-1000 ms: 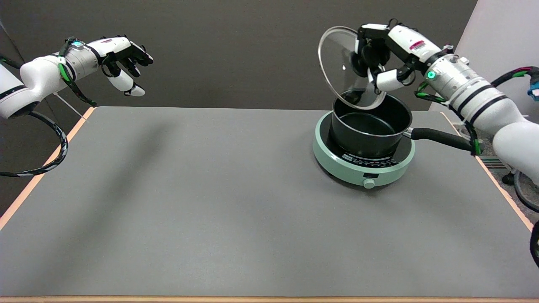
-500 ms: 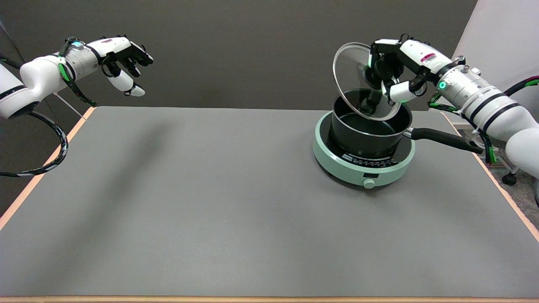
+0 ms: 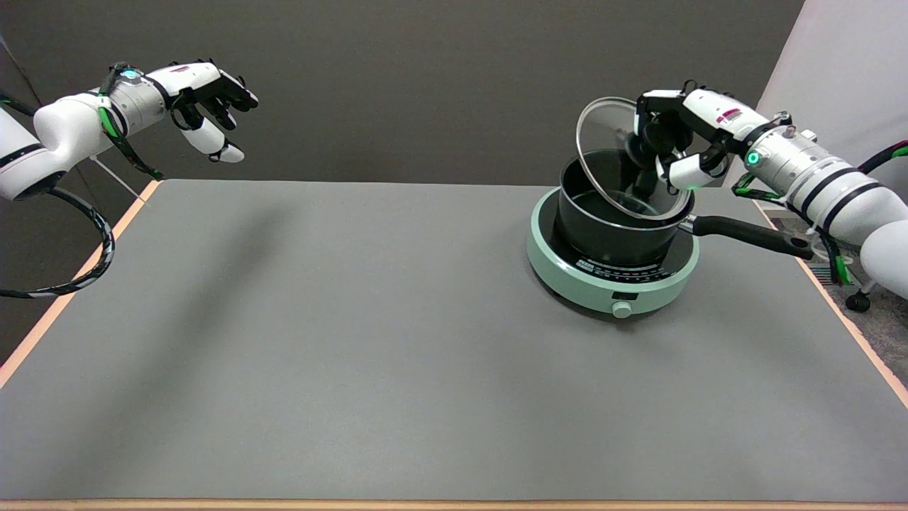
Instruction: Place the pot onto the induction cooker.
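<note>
The idle left hand (image 3: 206, 99) is hanging in the air far left of everything, well apart from the working fingers, holding nothing. Between it and the cooker the grey surface (image 3: 355, 341) is lying bare.

Next, the mint-green induction cooker (image 3: 611, 270) is sitting below and to the left of the fingers, its control knob (image 3: 622, 309) facing the near edge. The black pot (image 3: 616, 220) is standing upright on the cooker's dark plate, so the pot itself looks already placed. Its long black handle (image 3: 748, 234) is sticking out to the right, running under the right forearm, not touching it as far as I can tell.

The glass lid (image 3: 613, 152) is tilting steeply over the pot's mouth, its lower right edge at or just inside the pot's far-right rim, its upper edge raised to the left. The right hand (image 3: 674, 142) is gripping the lid's black knob, fingers (image 3: 684, 172) clamped around it, directly right of the glass.

Key relation: the pot opening is lying below and left of the fingers, and the lid's face is pointing left-down toward it. Judging from this, the next move needs the wrist rolling the lid flat while lowering, so the rim seats evenly rather than catching on one side.
</note>
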`<state>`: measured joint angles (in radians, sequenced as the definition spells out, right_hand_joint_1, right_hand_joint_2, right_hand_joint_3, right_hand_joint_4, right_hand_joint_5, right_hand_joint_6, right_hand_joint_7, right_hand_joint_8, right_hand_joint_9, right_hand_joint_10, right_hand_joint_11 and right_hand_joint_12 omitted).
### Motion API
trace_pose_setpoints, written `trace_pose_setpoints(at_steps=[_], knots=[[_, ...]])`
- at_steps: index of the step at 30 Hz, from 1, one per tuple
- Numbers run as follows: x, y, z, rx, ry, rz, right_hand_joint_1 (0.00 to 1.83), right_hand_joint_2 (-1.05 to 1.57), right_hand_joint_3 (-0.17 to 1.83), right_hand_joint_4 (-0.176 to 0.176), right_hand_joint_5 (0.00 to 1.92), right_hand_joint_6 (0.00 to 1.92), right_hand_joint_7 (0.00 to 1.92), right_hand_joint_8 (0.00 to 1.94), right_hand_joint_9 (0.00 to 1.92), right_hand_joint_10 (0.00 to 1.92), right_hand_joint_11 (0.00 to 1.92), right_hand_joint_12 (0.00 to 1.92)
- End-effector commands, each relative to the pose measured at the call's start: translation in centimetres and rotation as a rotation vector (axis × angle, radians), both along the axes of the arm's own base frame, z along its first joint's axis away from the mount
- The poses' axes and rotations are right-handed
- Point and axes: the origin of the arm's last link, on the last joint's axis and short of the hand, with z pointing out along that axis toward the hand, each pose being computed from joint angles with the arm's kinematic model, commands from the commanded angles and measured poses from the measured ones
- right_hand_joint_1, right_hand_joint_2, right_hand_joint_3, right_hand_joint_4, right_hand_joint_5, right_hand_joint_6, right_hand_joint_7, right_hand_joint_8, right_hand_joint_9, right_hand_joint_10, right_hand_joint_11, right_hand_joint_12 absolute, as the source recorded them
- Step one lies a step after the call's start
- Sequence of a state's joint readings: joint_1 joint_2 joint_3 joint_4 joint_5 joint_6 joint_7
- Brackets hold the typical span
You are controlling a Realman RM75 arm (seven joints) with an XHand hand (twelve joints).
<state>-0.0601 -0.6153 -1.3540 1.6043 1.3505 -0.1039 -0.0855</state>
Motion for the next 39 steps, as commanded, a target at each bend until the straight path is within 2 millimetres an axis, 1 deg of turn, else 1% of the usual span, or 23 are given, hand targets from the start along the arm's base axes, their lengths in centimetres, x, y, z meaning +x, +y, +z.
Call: trace_pose_setpoints(at_steps=[1,8,14,21,27,34,39], knots=[[-1.3,0.3,1.7,-0.038,0.005,-0.056,1.34,0.77,1.08,0.174,0.44,1.72,0.77,1.80,0.77,1.92,0.53,1.92],[-1.7,0.2,1.6,-0.036,0.006,-0.068,1.34,0.77,1.08,0.176,0.44,1.71,0.77,1.80,0.78,1.92,0.53,1.92],[-1.4,0.2,1.7,-0.035,0.018,-0.067,1.34,0.77,1.08,0.174,0.44,1.72,0.76,1.81,0.77,1.92,0.53,1.92],[0.4,0.1,1.3,-0.014,0.055,-0.037,1.34,0.77,1.08,0.174,0.44,1.72,0.76,1.81,0.77,1.92,0.53,1.92],[1.4,0.1,0.8,0.004,0.078,-0.024,1.34,0.77,1.09,0.174,0.44,1.72,0.76,1.81,0.77,1.92,0.53,1.92],[3.6,0.0,0.1,0.035,0.127,0.006,1.34,0.77,1.09,0.174,0.44,1.72,0.76,1.81,0.77,1.92,0.53,1.92],[4.0,0.0,-0.3,0.061,0.155,-0.025,1.34,0.77,1.09,0.174,0.44,1.72,0.76,1.81,0.77,1.92,0.53,1.92]])
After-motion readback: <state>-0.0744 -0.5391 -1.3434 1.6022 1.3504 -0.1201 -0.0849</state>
